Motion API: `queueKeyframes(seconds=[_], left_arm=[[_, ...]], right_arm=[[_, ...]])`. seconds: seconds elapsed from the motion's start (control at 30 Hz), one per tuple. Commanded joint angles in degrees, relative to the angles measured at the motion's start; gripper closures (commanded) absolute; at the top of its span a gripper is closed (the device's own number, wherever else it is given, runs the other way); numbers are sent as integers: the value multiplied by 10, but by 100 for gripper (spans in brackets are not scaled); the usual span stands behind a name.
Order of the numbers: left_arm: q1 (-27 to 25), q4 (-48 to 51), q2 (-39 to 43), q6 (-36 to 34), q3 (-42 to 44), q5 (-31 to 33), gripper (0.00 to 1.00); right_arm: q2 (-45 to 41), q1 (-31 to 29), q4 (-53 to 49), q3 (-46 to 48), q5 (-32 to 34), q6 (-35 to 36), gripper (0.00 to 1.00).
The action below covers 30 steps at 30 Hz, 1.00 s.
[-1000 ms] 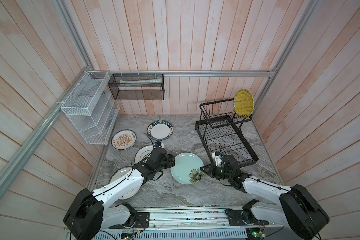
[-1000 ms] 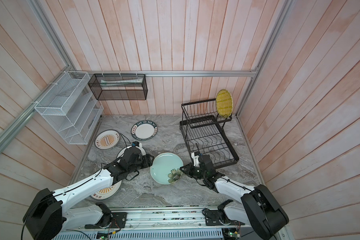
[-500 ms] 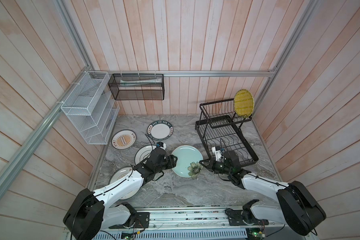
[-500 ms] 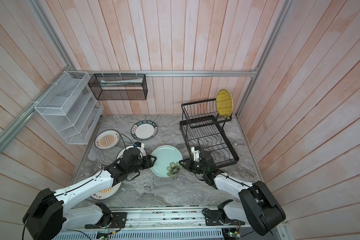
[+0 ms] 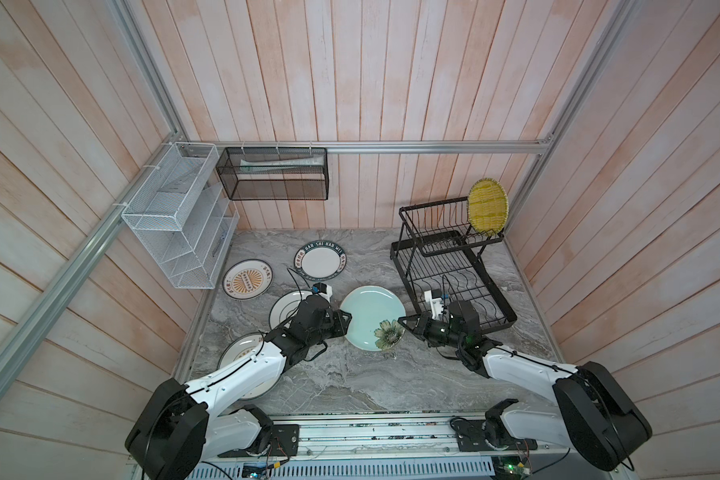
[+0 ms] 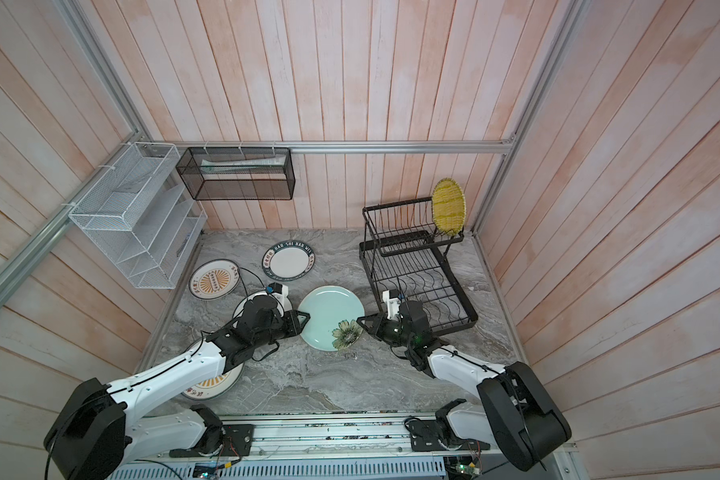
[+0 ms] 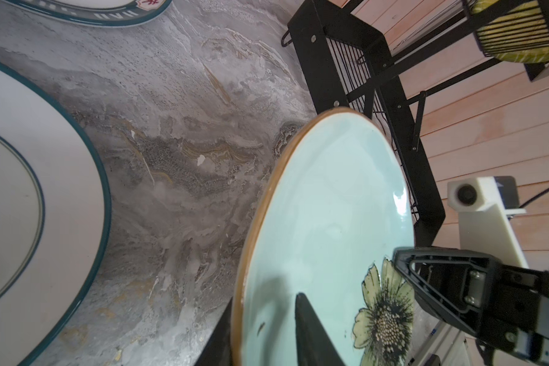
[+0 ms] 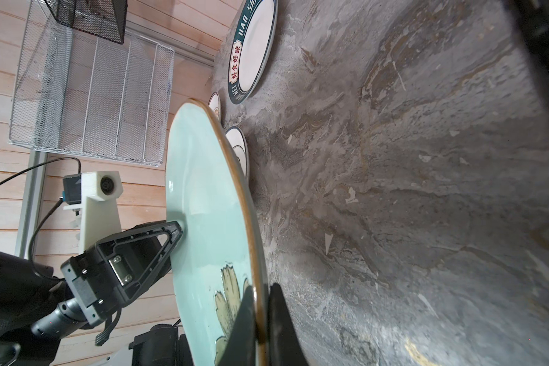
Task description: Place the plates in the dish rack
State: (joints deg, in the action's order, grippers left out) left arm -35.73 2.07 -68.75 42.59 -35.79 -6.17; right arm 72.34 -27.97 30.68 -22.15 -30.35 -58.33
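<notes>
Both top views show the pale teal plate (image 5: pixel 371 318) (image 6: pixel 329 316) between the two arms, near the front left corner of the dish rack (image 5: pixel 433 203) and apart from it. The right gripper (image 5: pixel 400 321) (image 8: pixel 262 288) is clamped on the plate's rim beside the painted flower, one finger on each face. The left gripper (image 5: pixel 347 322) (image 7: pixel 263 301) straddles the opposite rim. In the right wrist view its upper finger (image 8: pixel 171 234) meets the glazed face, but the pair has not yet closed on the plate.

The yellow woven plate (image 5: pixel 488 206) stands upright at the right end of the rack's upper basket. Four plates lie flat on the marble table (image 5: pixel 350 382):
- the lettered-rim plate (image 5: pixel 321 259) is toward the back;
- an orange-sunburst plate (image 5: pixel 248 279) is to its left;
- the dark-ringed white plate (image 5: pixel 285 305) is partly under the left wrist;
- a second sunburst plate (image 5: pixel 238 351) is beneath the left forearm.
</notes>
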Motion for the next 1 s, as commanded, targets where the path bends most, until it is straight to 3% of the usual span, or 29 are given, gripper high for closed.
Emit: queueKeyframes(seconds=[0.0, 0.3, 0.4, 0.67, 0.97], left_arm=[[5, -26, 17, -1, 14, -25, 73], [24, -78, 41, 15, 41, -78, 94], [33, -97, 48, 25, 51, -97, 100], [48, -188, 49, 69, 65, -170, 100], [50, -239, 49, 87, 72, -196, 100]], right_arm=[[-7, 2, 83, -33, -27, -10, 100], [-28, 2, 88, -38, -31, 1, 100], [-42, 1, 88, -35, -27, 5, 92], [-56, -5, 106, -35, -30, 5, 76], [-50, -23, 123, -44, -30, 2, 71]])
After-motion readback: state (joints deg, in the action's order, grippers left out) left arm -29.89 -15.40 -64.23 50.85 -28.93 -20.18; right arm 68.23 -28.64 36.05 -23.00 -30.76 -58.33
